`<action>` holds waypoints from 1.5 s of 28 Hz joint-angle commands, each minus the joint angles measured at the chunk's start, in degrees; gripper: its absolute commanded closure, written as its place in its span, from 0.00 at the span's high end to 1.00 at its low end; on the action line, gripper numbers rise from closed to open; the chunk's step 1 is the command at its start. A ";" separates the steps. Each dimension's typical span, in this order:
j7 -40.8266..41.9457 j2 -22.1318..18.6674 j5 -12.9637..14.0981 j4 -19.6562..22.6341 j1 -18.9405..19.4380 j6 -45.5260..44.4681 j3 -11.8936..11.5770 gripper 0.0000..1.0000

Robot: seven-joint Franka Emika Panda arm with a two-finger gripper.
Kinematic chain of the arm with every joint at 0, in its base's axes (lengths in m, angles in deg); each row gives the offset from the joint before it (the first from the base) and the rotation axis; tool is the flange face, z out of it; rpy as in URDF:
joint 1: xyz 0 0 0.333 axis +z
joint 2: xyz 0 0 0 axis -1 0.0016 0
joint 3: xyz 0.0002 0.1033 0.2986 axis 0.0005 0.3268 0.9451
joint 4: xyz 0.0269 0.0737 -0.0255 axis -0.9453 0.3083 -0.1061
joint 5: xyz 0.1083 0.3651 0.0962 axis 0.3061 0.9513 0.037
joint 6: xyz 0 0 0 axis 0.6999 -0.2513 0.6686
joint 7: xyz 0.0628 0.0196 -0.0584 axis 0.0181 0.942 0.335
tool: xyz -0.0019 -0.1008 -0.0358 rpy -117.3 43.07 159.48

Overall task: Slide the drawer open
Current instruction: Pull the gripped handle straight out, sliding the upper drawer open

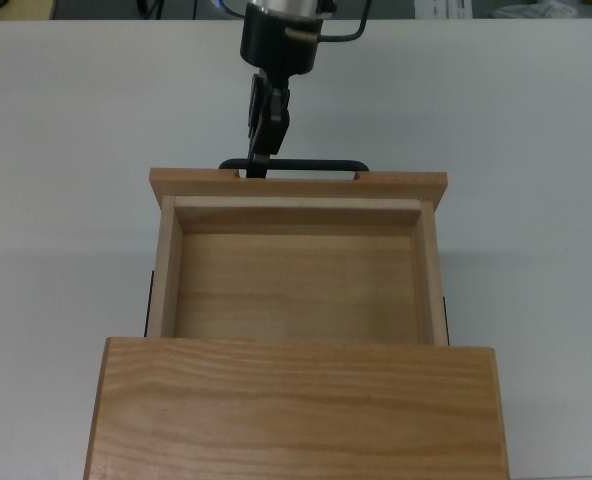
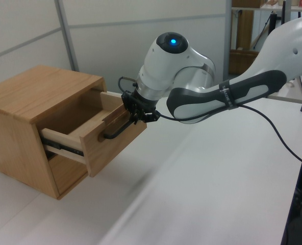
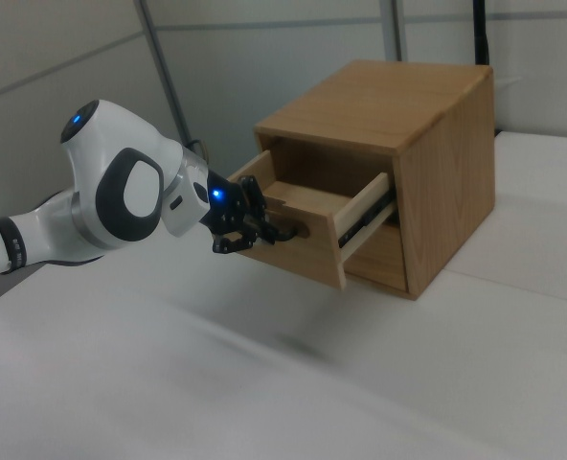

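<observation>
Since the pull is running along one straight line, these lines are going bottom to top up the top view.

Cabinet (image 1: 296, 405): it is sitting on the white desk (image 1: 66, 200) at the bottom of the top view, its grainy top covering the rear of the tray.

Drawer (image 1: 298, 285): it is standing well out of the cabinet, most of its bare wooden floor showing; in the left view its side rail is showing under the box.

Handle (image 1: 306, 165): the black bar is lying across the top view from left to right, just beyond the front panel, square to the line of travel.

Hand (image 1: 261, 150): it is gripping the bar left of its middle, the two black fingers pressed onto the bar from either side; the wrist is reaching in from the top edge of the top view.

Direction: the drawer is lying straight behind the hand, between it and the cabinet, so any further pull is pointing away from the cabinet, toward the top view's top edge.

Judgement: the opening is looking nearly complete; the off-centre grip may be twisting the tray slightly on its rails.
</observation>
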 commanded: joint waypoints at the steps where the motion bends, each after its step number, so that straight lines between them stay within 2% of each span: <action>1: 1.15 -3.96 -0.70 4.94 0.09 0.21 -0.55 0.00; 11: 1.15 -7.65 -0.62 8.98 0.71 0.12 -0.55 0.00; 32: 1.68 -11.44 -0.35 12.68 0.79 0.12 -0.64 0.00; 33: 1.76 -11.35 0.00 12.51 0.79 0.12 -0.64 0.26; 35: 1.85 -11.35 0.26 12.42 0.79 0.04 -0.64 0.62; 36: 2.03 -11.35 0.35 12.42 0.79 0.04 -0.64 0.75; 38: 3.51 -11.43 1.31 12.42 0.88 0.04 -0.64 0.92; 39: 3.87 -11.44 1.84 12.42 0.88 0.04 -0.64 0.96; 40: 4.05 -11.44 2.19 12.42 0.88 -0.14 -0.64 0.99; 42: 4.49 -11.44 2.46 12.33 0.88 -0.49 -0.55 1.00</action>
